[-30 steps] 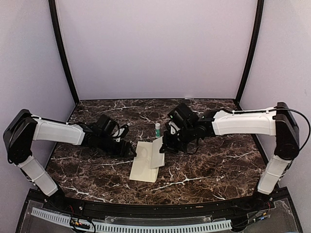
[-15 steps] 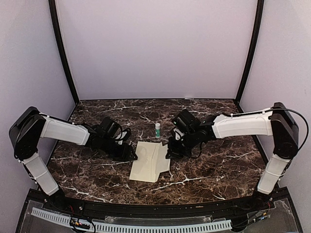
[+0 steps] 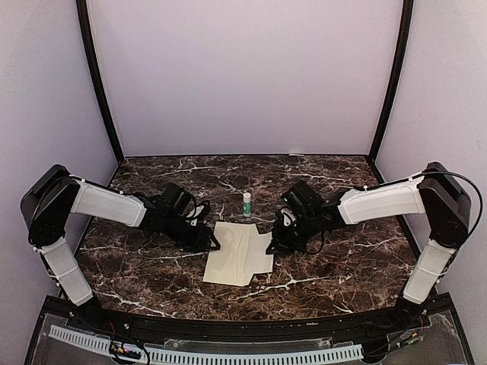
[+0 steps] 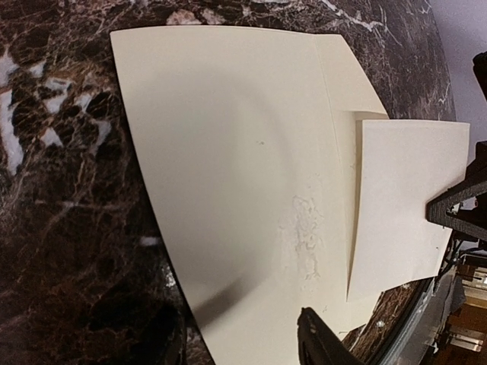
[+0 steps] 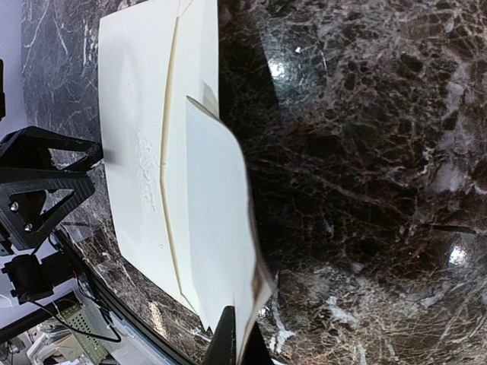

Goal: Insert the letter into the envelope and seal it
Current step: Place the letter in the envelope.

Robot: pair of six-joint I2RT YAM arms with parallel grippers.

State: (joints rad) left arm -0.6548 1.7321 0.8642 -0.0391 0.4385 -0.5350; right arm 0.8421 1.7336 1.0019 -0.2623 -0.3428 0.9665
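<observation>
1. The right pincer [image 5: 232,344] is closed tight on the middle of the letter's outer edge. The thin sheet bows up toward the fingers there instead of lying flat. Holding it by the middle of one edge probably leaves the rest of the sheet free to be steered and slid.
2. The letter is folded with its blank side up and lies over the open-flap side of the envelope [image 4: 228,152]. Its leading edge runs close alongside the fold at the mouth. That edge seems to rest on top of the paper, but I cannot tell for sure whether any of it has entered the pocket.
3. The left pincer [image 4: 243,344] sits low at the opposite long edge of the envelope with its jaws partly apart. As far as the wrist view shows, nothing is clamped between them. One finger is above the paper and the other is at or just off its edge. It is likely placed there to stop the envelope skidding away from the push.
4. The envelope lies flat on the desk [image 4: 68,228] between the two arms, with its flap open toward the right arm so the mouth faces the incoming sheet.
5. A small glue stick [image 3: 246,203] stands upright beyond the envelope, apart from it, presumably for the sealing step.
6. Insertion looks barely begun. The next move needs the leading edge to go under the mouth, or the sheet may simply ride over the top.
</observation>
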